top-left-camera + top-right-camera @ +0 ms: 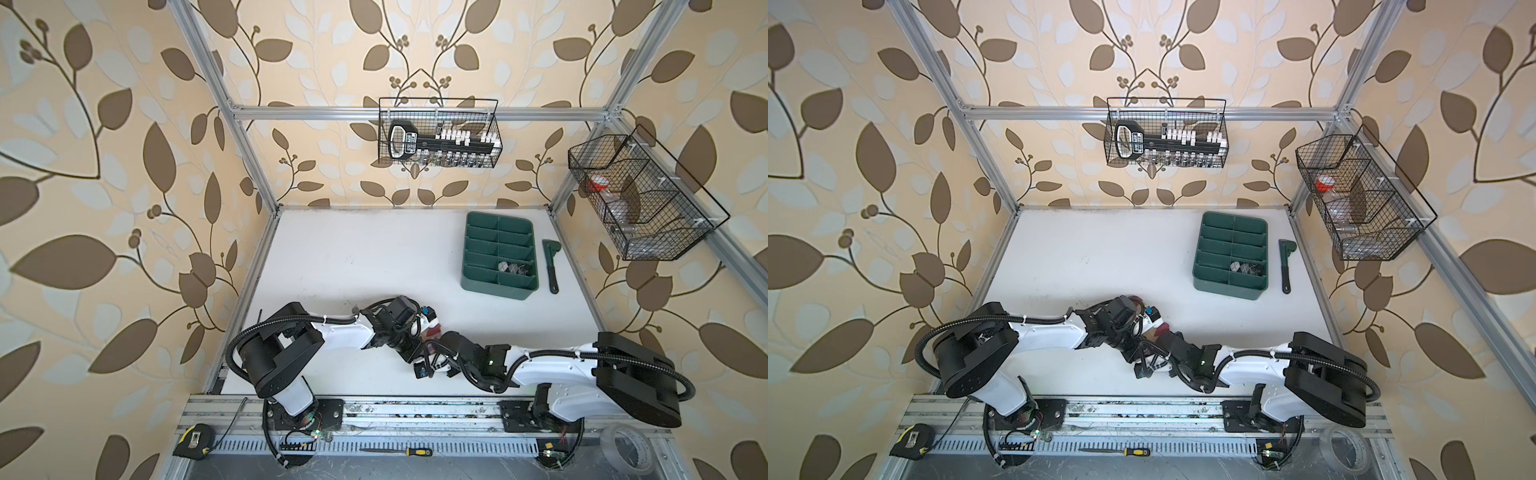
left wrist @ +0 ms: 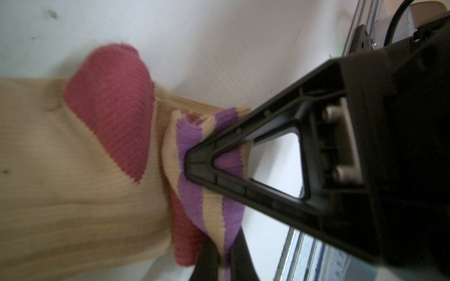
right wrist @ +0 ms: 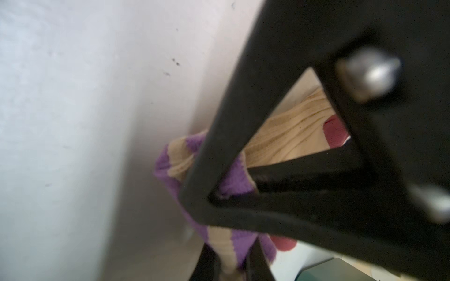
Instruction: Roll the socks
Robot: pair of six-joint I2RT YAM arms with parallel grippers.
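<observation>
grip first: at the near middle of the table [image 1: 353, 257] your two arms meet over the beige sock [image 2: 73, 182]. it lies flat on the white surface with its maroon heel up and its purple-striped cuff end bunched and lifted. the left gripper [image 2: 194, 167] is clenched on that striped cuff. the right gripper [image 3: 209, 197] pinches the same striped fabric just beside it, jaws drawn together on the cloth.

by my reading you are about halfway. farther off to the right, the black argyle sock [image 1: 514, 268] sits as a bundle in the green tray [image 1: 498, 291], in the right column, second compartment from the near end, so that one looks done. the beige sock shows no roll yet, only a gathered cuff. rolling it along its length and putting it away remain.

both top views hide nearly all of the beige sock under the wrists, and only a maroon patch peeks out. the wrist views show the cuff and both pinches, yet never the tray's contents. only the top views show those, and the dark tool [image 1: 552, 266] lying just right of the tray.
</observation>
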